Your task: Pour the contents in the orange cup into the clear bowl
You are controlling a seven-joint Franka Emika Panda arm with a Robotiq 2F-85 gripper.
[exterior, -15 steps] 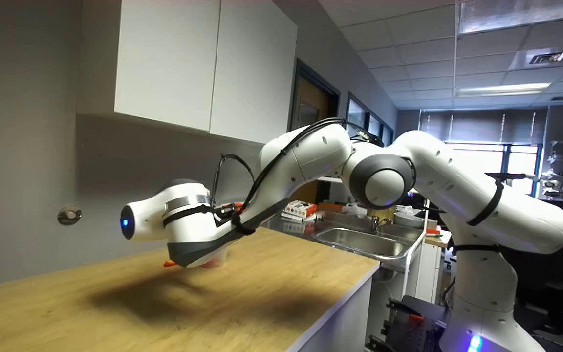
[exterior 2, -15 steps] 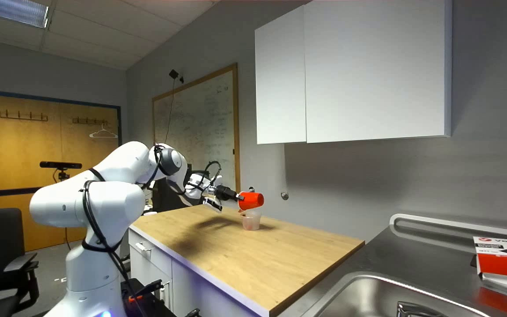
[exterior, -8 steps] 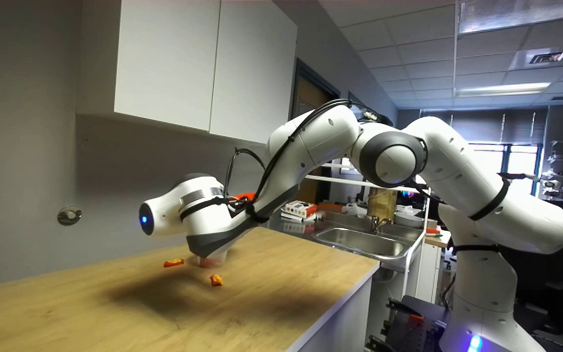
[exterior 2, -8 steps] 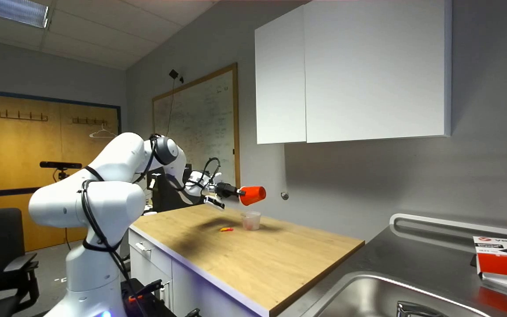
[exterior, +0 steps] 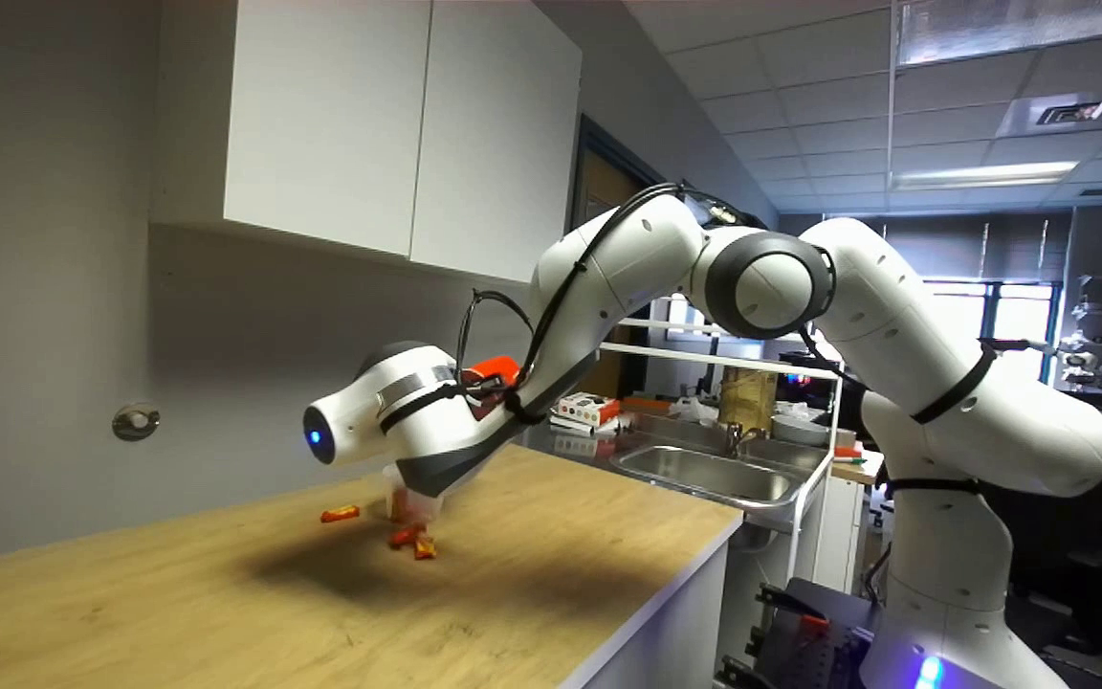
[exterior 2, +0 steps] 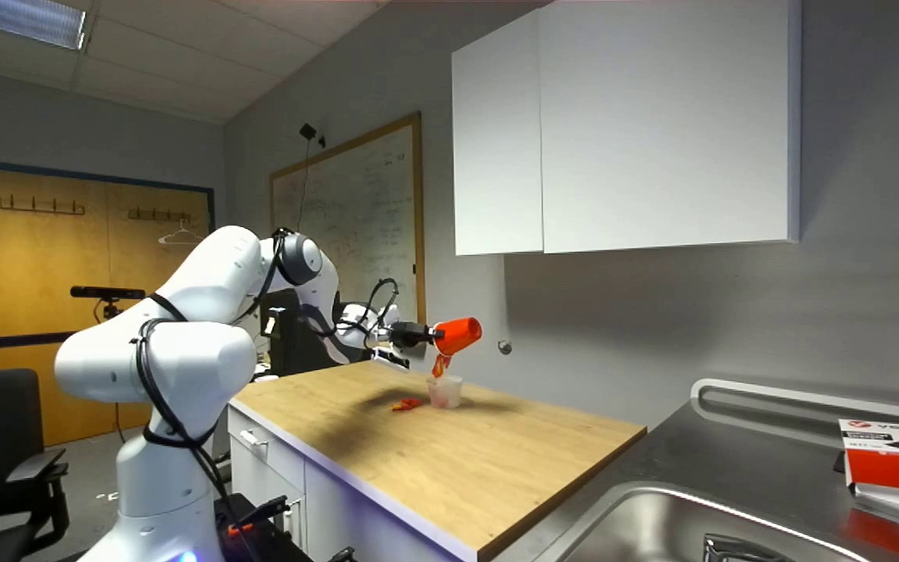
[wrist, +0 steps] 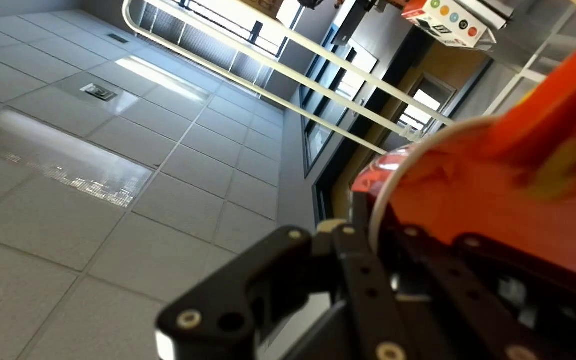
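In an exterior view, the wood-grain countertop [exterior 2: 496, 468] spreads below the gripper [exterior 2: 438, 334]; a whiteboard [exterior 2: 348, 218] hangs beyond it, and white wall cabinets [exterior 2: 652, 133] sit higher than it. Well apart from the gripper are the wooden double doors [exterior 2: 36, 281], a stainless sink [exterior 2: 637, 531] and a VELCRO box [exterior 2: 897, 460]. Roughly level at the end of the arching Panda arm [exterior 2: 215, 265], the gripper pinches the orange cup [exterior 2: 461, 336], which is tipped with its base raised and its mouth slanting down toward the gripper's side. Orange-and-yellow pieces [exterior 2: 441, 365] are in mid-air between cup and clear bowl [exterior 2: 446, 394]; the bowl stands upright on the countertop, below the gripper. Loose pieces [exterior 2: 406, 404] lie near it.

In an exterior view, the arm's wrist [exterior: 436, 411] stands in front of the gripper, hiding most of it and part of the bowl; orange of the cup shows behind. Reddish colour shows through the bowl wall. At least three pieces lie on the countertop, lower than the gripper, one of them apart from the rest.

In the wrist view, a tiled ceiling [wrist: 118, 235] and white rails [wrist: 288, 71] lie beyond the gripper. The cup's rim runs between the black fingers [wrist: 368, 290]; the orange-and-yellow blur inside is too close to make out.
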